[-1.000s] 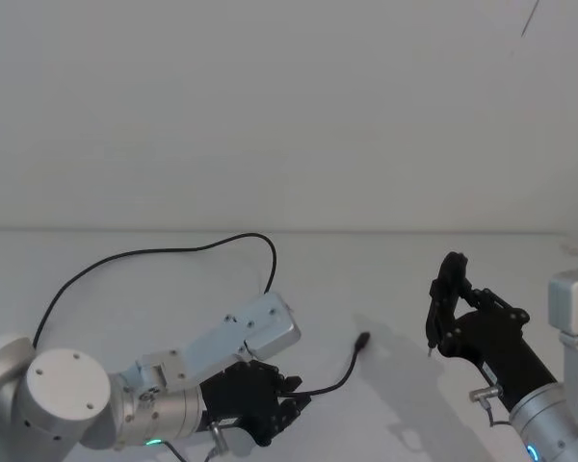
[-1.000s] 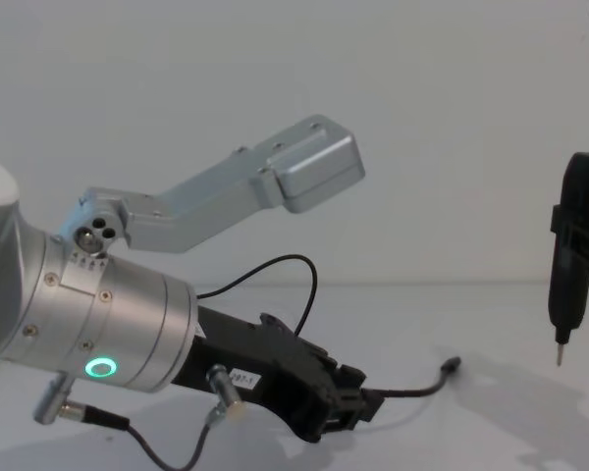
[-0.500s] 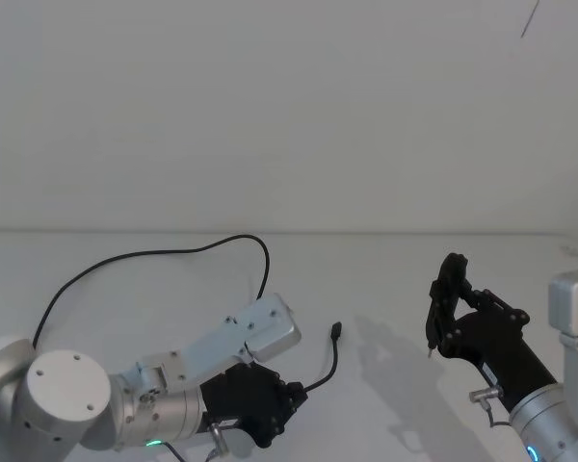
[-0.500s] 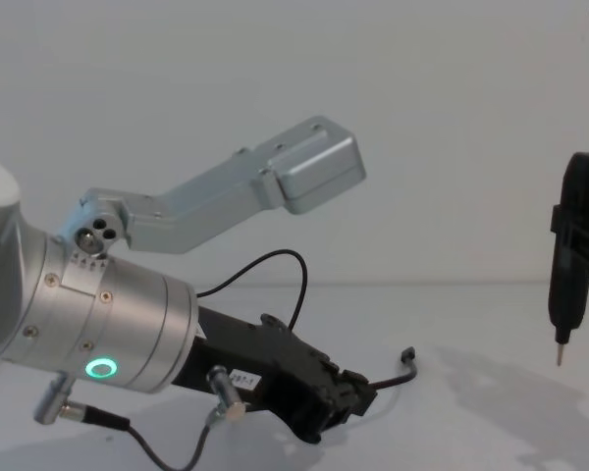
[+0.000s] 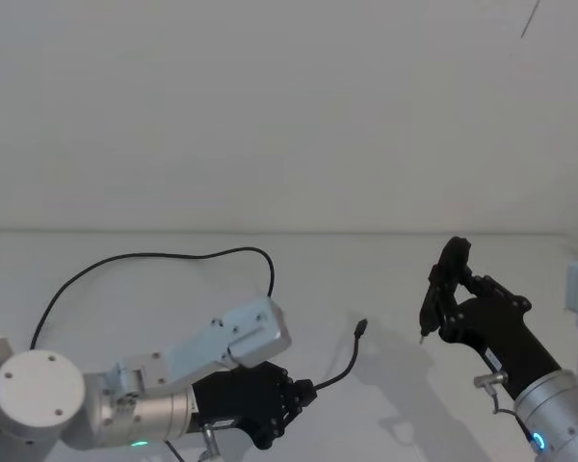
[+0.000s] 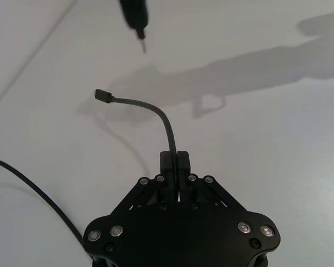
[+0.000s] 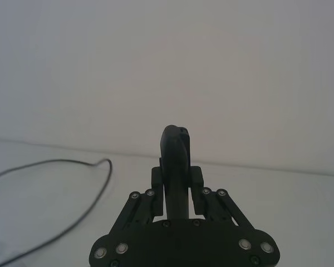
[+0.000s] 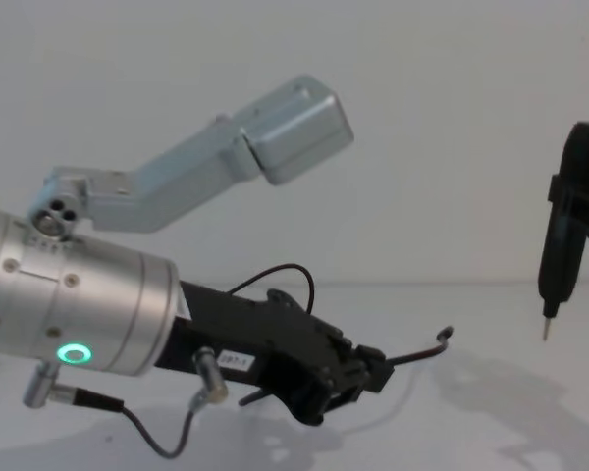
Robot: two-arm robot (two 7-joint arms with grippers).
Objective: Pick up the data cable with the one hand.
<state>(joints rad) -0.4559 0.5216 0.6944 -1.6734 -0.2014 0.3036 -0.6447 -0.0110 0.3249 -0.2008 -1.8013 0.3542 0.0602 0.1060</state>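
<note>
Risen since before, left gripper (image 8: 377, 367) clamps the data cable (image 8: 417, 351) between its jaws — right gripper (image 7: 177, 179) grips a pen tool (image 7: 175, 143).

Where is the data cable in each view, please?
Head view: data cable loops into the left end effector.
Chest view: data cable juts from that end effector.
Left wrist view: data cable curves out of shut fingers.
Right wrist view: data cable loops beyond.
Shared landmark: the right end effector holding the pen-shaped tool.
</note>
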